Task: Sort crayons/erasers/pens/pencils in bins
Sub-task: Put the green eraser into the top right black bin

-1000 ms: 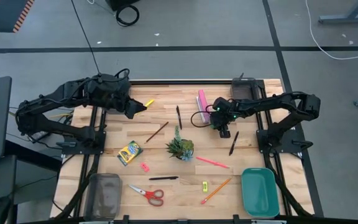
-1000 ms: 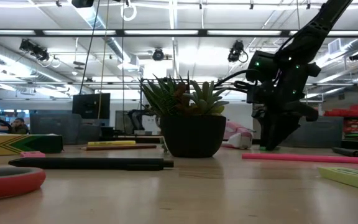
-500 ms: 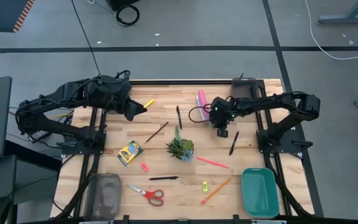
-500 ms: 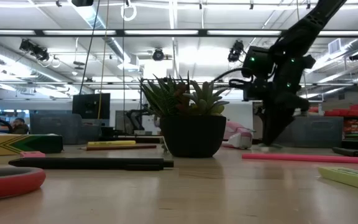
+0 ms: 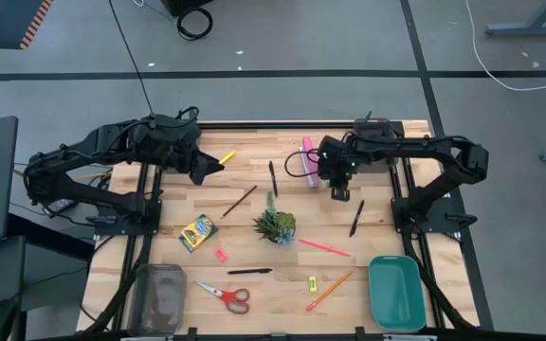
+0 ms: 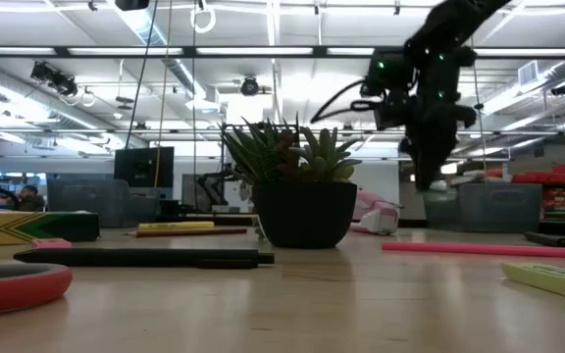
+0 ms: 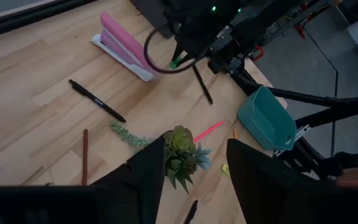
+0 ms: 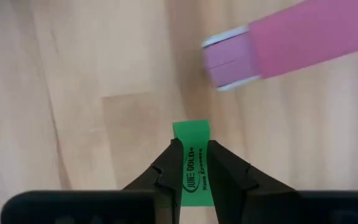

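Note:
My right gripper (image 5: 340,195) hangs above the table's far right part, next to a pink-and-white block (image 5: 308,156), shut on a green eraser (image 8: 191,138). My left gripper (image 5: 218,163) is raised over the far left and is open with nothing between its fingers (image 7: 196,155). On the table lie the crayon box (image 5: 197,232), a pink eraser (image 5: 221,254), a yellow eraser (image 5: 312,282), black pens (image 5: 273,177) (image 5: 356,218) (image 5: 250,271), and brown (image 5: 239,201), pink (image 5: 323,247) and orange (image 5: 330,290) pencils. My right gripper pinches the green eraser by its two long sides (image 8: 192,163) between the two fingers. The fingers come from above and point down. The eraser's free end (image 8: 191,129) sticks out past the fingertips, and it is lifted clear of the table.
A potted plant (image 5: 275,225) stands mid-table. Red-handled scissors (image 5: 226,296) lie near the front. A translucent grey bin (image 5: 157,296) is at the near left, a teal bin (image 5: 395,292) at the near right and a dark bin (image 5: 373,133) at the far right.
My right gripper has risen from the table top and gone a little toward the far edge, tipping to point more steeply down. The green eraser has gone up with it and is now clear of the wood.

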